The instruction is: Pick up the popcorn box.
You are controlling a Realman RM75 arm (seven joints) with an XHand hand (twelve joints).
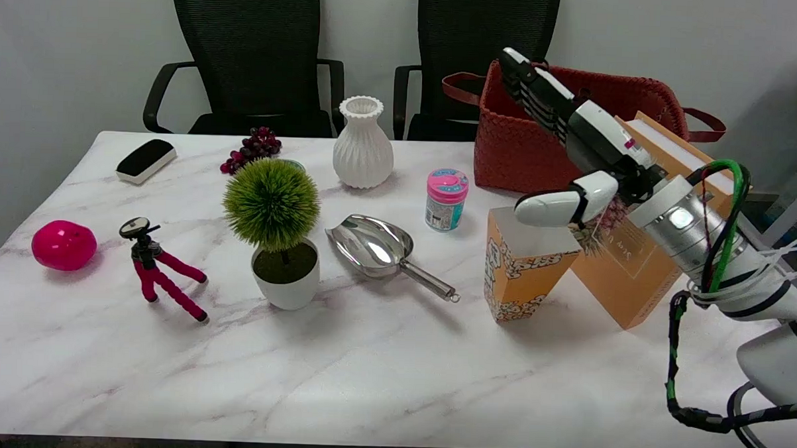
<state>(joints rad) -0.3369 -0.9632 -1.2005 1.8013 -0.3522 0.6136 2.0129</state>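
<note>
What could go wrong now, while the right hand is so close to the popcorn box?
1. The right hand is open above the popcorn box, its thumb over the open top; pressing down could crush or tip the light box.
2. The orange book leans just beside the box, so fingers closing there might push the book over.
3. The metal scoop lies to the box's left; a toppled box could hit it.

Faint pale script on front face of orange book (625,275), just right of popcorn box (519,274); too small to make out. Printed label on pink-lidded jar (446,200), left of book, likewise unreadable. Popcorn box: pattern only, no legible words.
</note>
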